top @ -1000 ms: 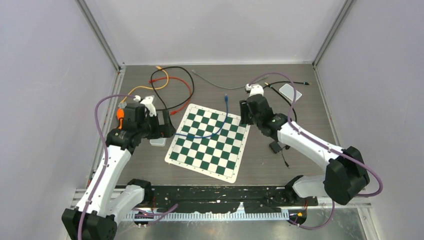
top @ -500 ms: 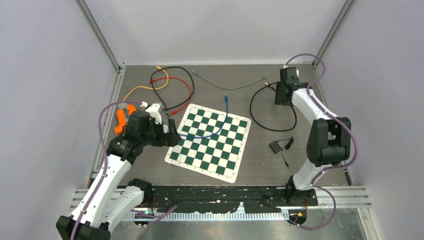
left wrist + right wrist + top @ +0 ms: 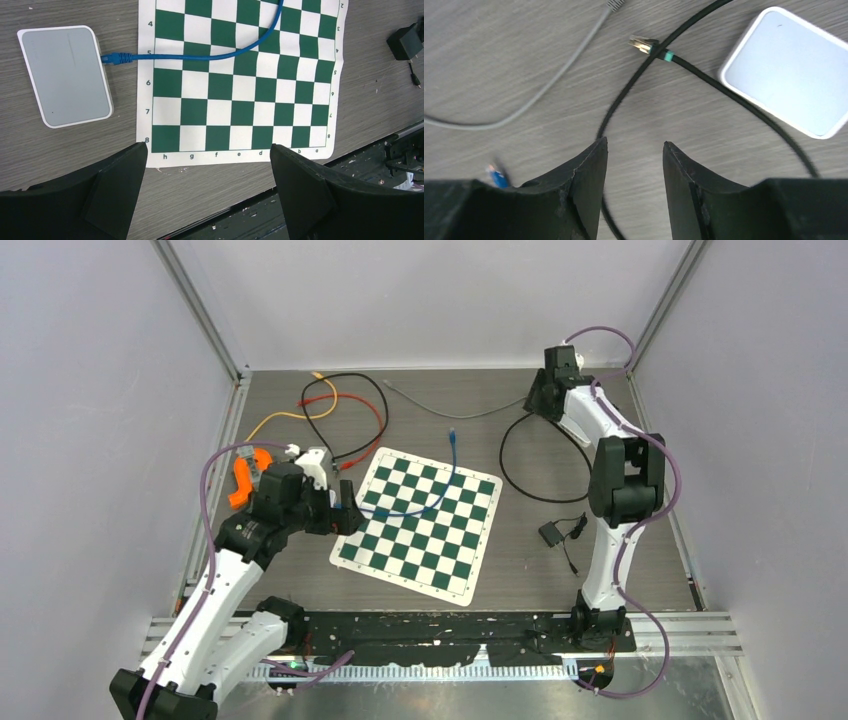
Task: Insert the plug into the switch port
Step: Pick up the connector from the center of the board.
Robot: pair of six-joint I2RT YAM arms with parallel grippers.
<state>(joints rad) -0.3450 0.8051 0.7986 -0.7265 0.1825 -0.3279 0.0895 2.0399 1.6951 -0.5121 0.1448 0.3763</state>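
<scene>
Progress hard to judge from the top view alone. Shows the left gripper [image 3: 345, 517] raised at the left edge of the chessboard mat [image 3: 420, 525], hiding whatever lies beneath. Shows the blue cable [image 3: 432, 500] running from a free end near the mat's far edge, across the squares, to a point under that gripper. Puts the right gripper [image 3: 533, 402] well apart at the back right, beside a black cable [image 3: 502, 455] looped on the table [image 3: 520, 570]. Too small here to read either pair of fingers.

Left wrist view next. Reveals the switch [image 3: 65, 75], a flat white box on bare table just left of the mat, with the blue plug [image 3: 116, 58] butted against its right side. Looks inserted, so the main step judged done. Port itself hidden, so no telling whether fully latched. Fingers [image 3: 115, 190] spread about as wide as possible, holding nothing, clear of both plug and switch.

Right wrist view last. Adds what neither other view gives: a second white box [image 3: 791, 70] and, near it but not touching, the gold-tipped end [image 3: 643, 45] of the black cable, lying loose. Also a grey cable [image 3: 549, 80] off to the left. Fingers [image 3: 574, 195] roughly half apart and empty, with the black cable passing along the table below the gap. Left to do, at a guess: a check of the blue plug's seating, and, should the black one count too, all of that.
</scene>
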